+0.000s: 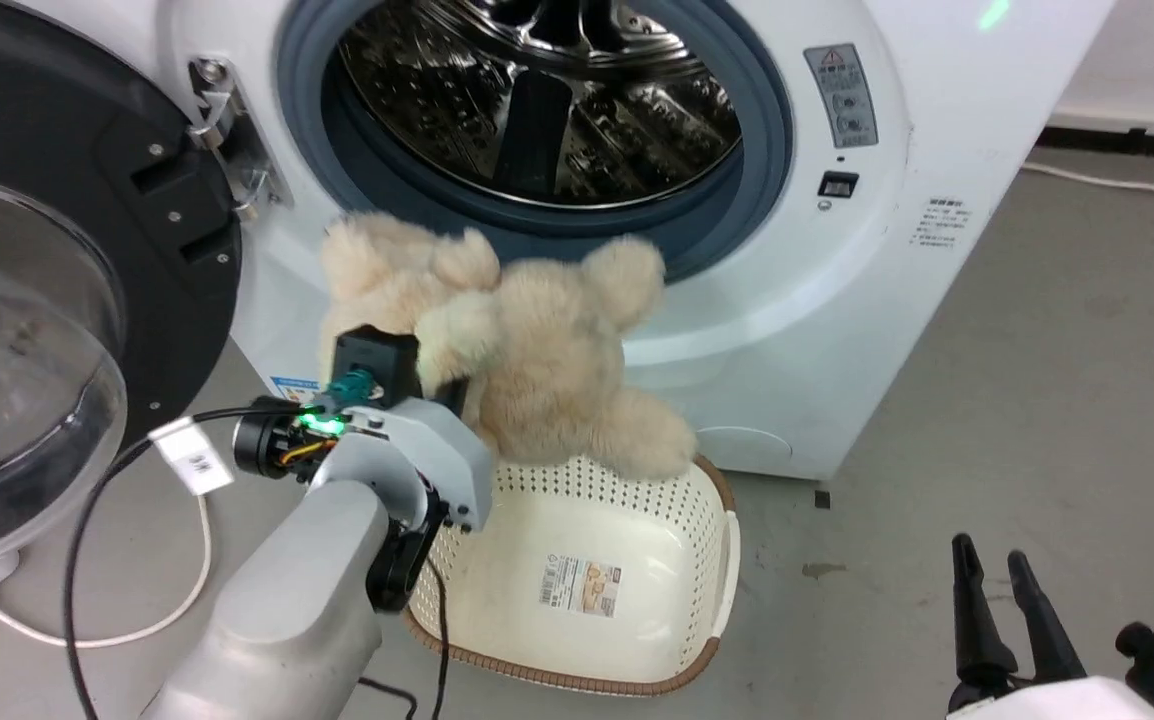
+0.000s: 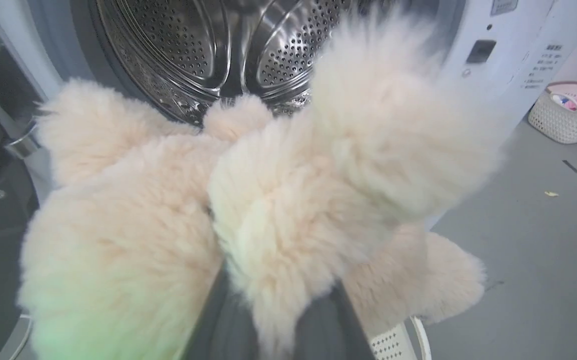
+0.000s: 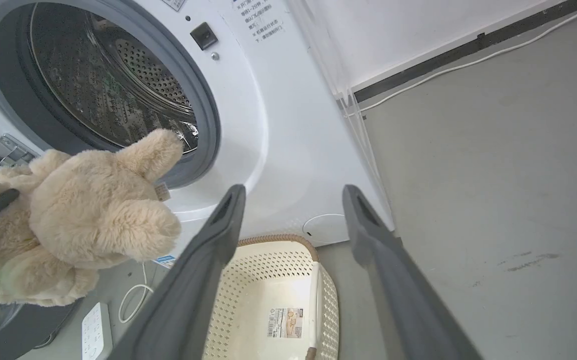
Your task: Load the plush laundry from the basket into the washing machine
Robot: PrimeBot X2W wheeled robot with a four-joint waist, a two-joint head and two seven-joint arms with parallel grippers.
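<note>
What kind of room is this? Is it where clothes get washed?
Probably a laundry area. A white front-loading washing machine stands with its door open, a cream laundry basket sits on the grey floor before it, and a second small basket holding colourful things stands farther off.

Our left end effector [image 1: 445, 365] is clamped on the teddy bear [image 1: 537, 340], its fingers buried in the cream plush on the bear's left side. We hold the bear above the laundry basket [image 1: 707, 560]; one rounded limb overlaps the basket's far rim. The bear's upper limbs sit at the lower edge of the washing machine [image 1: 837, 300] opening, in front of the grey gasket [image 1: 767, 140], with the steel drum [image 1: 557, 110] behind. The glass door [image 1: 27, 330] stands swung to the left. The basket rests on the grey floor [image 1: 1057, 400] just before the machine, a paper label [image 1: 582, 587] on its bottom. Our right end effector [image 1: 989, 550] sits at the lower right, fingers parted, gripping nothing.
</note>
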